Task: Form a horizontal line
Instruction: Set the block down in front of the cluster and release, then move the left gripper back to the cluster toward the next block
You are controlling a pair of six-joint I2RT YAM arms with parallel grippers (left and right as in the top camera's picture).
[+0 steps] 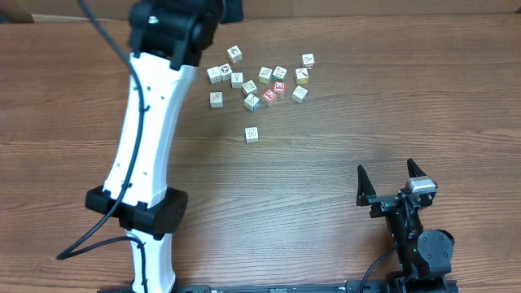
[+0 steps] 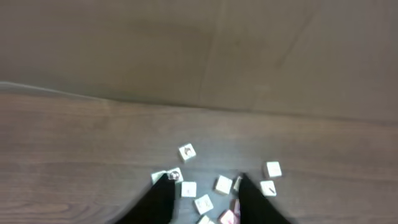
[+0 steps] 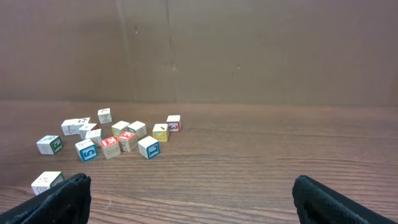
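Overhead: no line yet, cubes [image 1: 264,75] lie loose at the counter's [image 1: 366,122] far middle. Left hand [image 2: 204,180] hangs over them, fingers apart, nothing pinched. Right hand [image 1: 386,168] spread wide, near edge. Cubes likely light, rigid, easily knocked: pinch opposite flat faces.

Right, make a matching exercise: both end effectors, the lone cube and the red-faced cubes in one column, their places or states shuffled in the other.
1. left black end effector
2. right black end effector
3. lone cream picture cube
4. red-faced picture cubes

A. alone on the brown wooden table, apart from the cluster
B. side by side inside the cluster
C. wide open, empty, far from every cube
D. over the cluster, fingers apart

Pairs: 1-D, 2-C, 3-A, 4-B
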